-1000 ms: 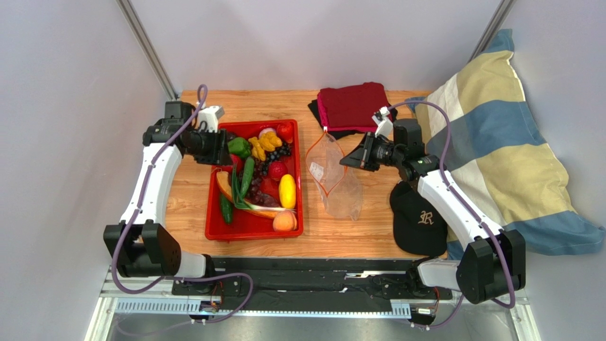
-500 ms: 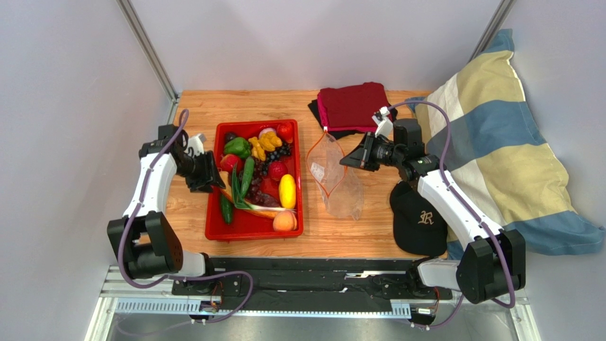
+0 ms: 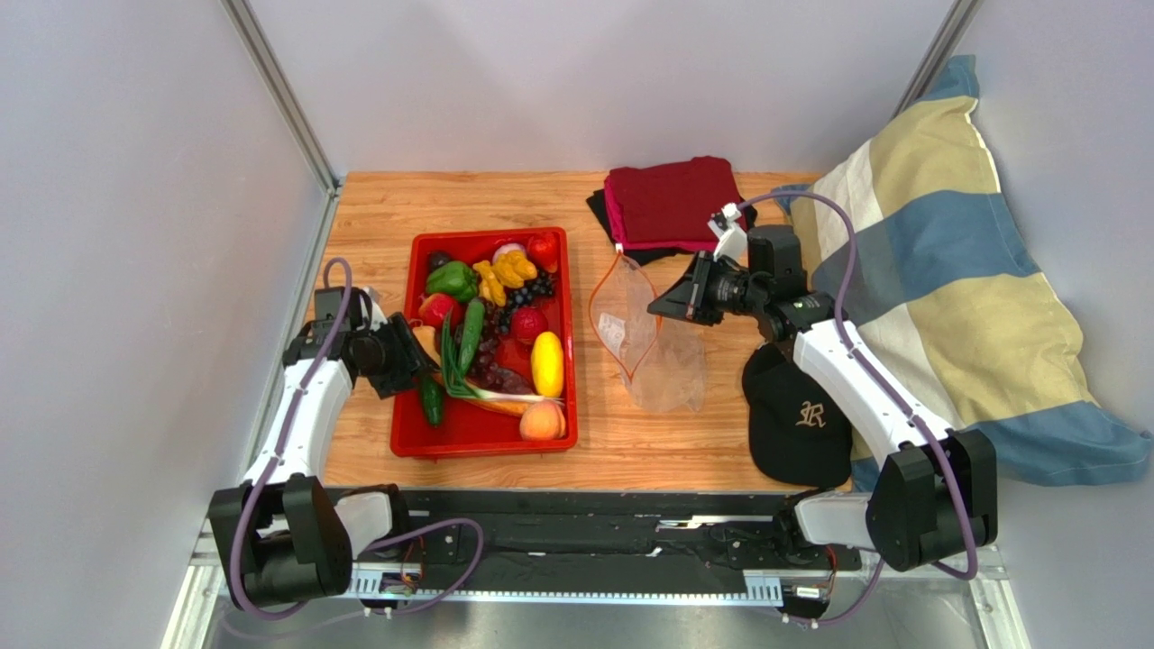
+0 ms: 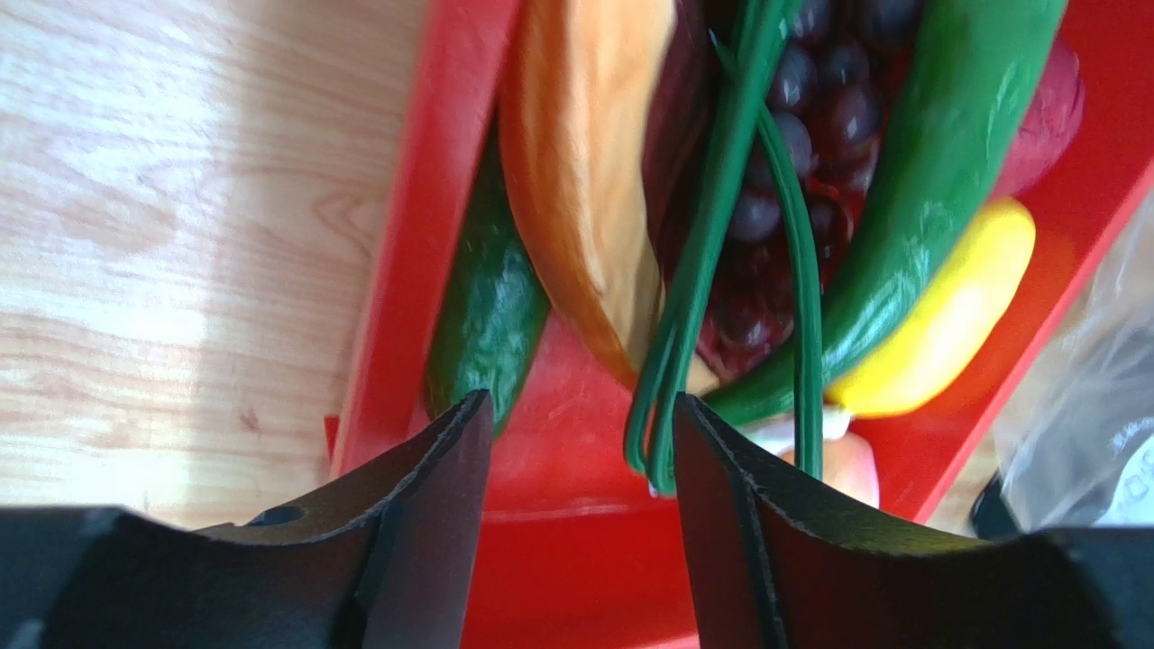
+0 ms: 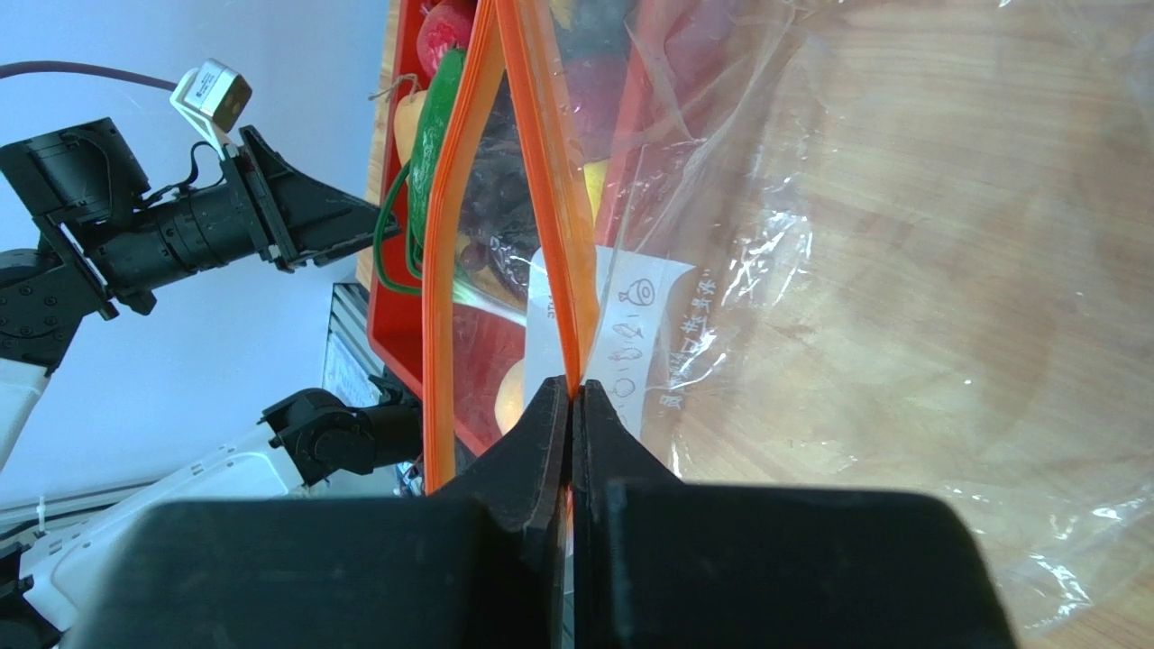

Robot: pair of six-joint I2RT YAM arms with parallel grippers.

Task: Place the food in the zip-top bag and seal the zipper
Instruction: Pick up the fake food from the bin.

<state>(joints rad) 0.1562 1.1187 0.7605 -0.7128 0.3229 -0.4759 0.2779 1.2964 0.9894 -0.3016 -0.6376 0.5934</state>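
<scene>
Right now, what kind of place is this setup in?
Probably a robot lab test cell: a wooden table walled by plain white panels, the left arm and right arm bolted to a metal rail, and toy food in a red tray.

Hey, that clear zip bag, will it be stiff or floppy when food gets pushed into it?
Probably floppy: the zip-top bag lies wrinkled and slack though the right gripper pinches its zipper. Likely very light, since it is thin clear film. It may shift or fold when pushed, as only one edge looks held.

Probably a lab: white enclosure walls (aluminium rails).
</scene>
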